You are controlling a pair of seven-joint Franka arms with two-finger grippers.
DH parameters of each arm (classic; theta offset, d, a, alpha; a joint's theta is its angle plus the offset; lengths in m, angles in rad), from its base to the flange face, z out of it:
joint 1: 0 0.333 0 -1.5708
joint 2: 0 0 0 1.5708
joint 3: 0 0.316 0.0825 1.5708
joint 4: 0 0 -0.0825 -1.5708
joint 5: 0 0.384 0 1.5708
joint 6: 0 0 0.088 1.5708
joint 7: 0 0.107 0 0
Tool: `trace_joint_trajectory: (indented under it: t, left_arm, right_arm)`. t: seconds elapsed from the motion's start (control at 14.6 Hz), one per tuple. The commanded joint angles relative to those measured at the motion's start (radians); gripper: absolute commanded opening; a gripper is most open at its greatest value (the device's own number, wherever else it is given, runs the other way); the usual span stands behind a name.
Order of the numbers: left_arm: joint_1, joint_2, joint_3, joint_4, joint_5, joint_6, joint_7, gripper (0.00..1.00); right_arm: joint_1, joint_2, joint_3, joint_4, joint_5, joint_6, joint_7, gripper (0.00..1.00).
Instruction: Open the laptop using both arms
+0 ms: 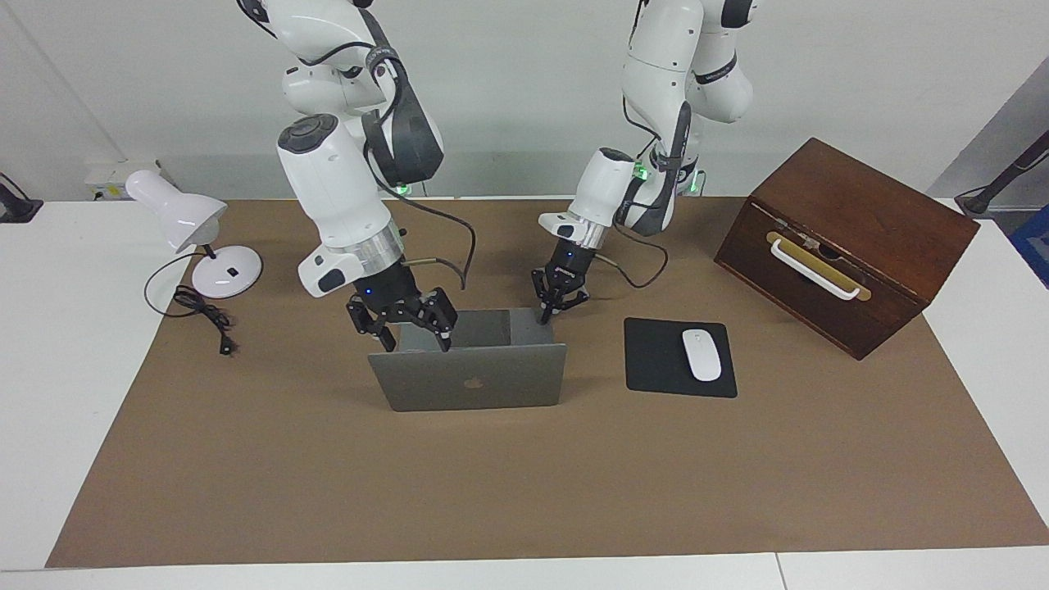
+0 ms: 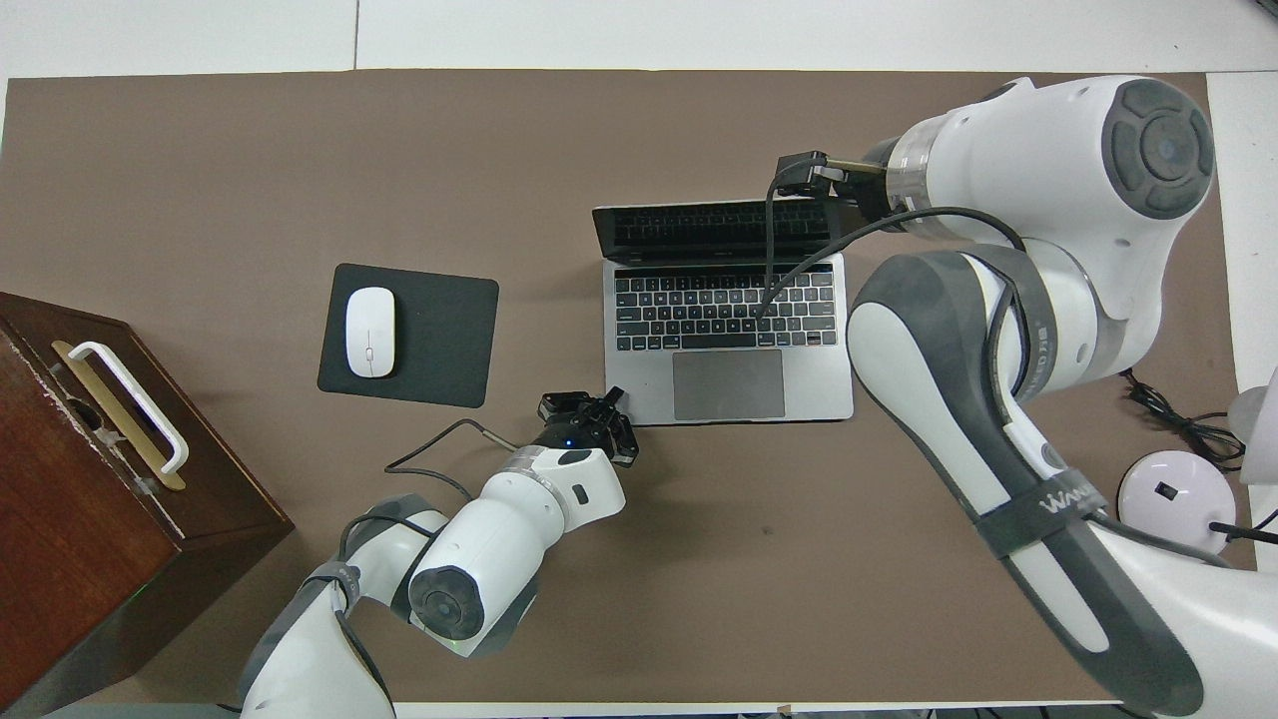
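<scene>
The silver-grey laptop (image 1: pixel 471 381) (image 2: pixel 659 379) stands open in the middle of the brown mat, its lid upright with the apple logo turned away from the robots. My left gripper (image 1: pixel 547 315) (image 2: pixel 599 404) is shut, its tips down at the corner of the keyboard deck nearest the robots at the left arm's end. My right gripper (image 1: pixel 414 336) (image 2: pixel 804 172) is at the lid's top edge, at the corner toward the right arm's end. In the overhead view the right arm's cable hangs across the keyboard.
A black mouse pad (image 1: pixel 656 360) with a white mouse (image 1: pixel 701 354) lies beside the laptop toward the left arm's end. A brown wooden box (image 1: pixel 844 246) with a white handle stands past it. A white desk lamp (image 1: pixel 192 238) and its cord are at the right arm's end.
</scene>
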Motion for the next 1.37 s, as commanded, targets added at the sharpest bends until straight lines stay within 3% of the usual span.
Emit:
trace_joint_trajectory:
  t: [0.0, 0.55, 0.82, 1.1, 1.3]
  left_arm:
    - [-0.018, 0.074, 0.012, 0.043, -0.015, 0.014, -0.004, 0.0]
    - [-0.018, 0.074, 0.012, 0.043, -0.015, 0.014, -0.006, 0.0]
    - [-0.016, 0.074, 0.012, 0.041, -0.015, 0.014, -0.006, 0.0]
    - [-0.016, 0.074, 0.012, 0.041, -0.015, 0.014, -0.006, 0.0]
    - [-0.015, 0.074, 0.012, 0.041, -0.015, 0.014, -0.01, 0.0]
  right_arm:
    - [-0.029, 0.028, 0.01, 0.043, -0.019, -0.025, -0.036, 0.98]
    - [-0.039, 0.05, 0.012, 0.095, -0.016, -0.08, -0.053, 0.98]
    - [-0.062, 0.036, 0.012, 0.121, -0.015, -0.216, -0.056, 0.98]
    - [-0.096, -0.077, 0.004, 0.098, -0.033, -0.44, -0.163, 0.99]
    - [-0.159, -0.176, 0.006, 0.062, -0.128, -0.58, -0.303, 0.99]
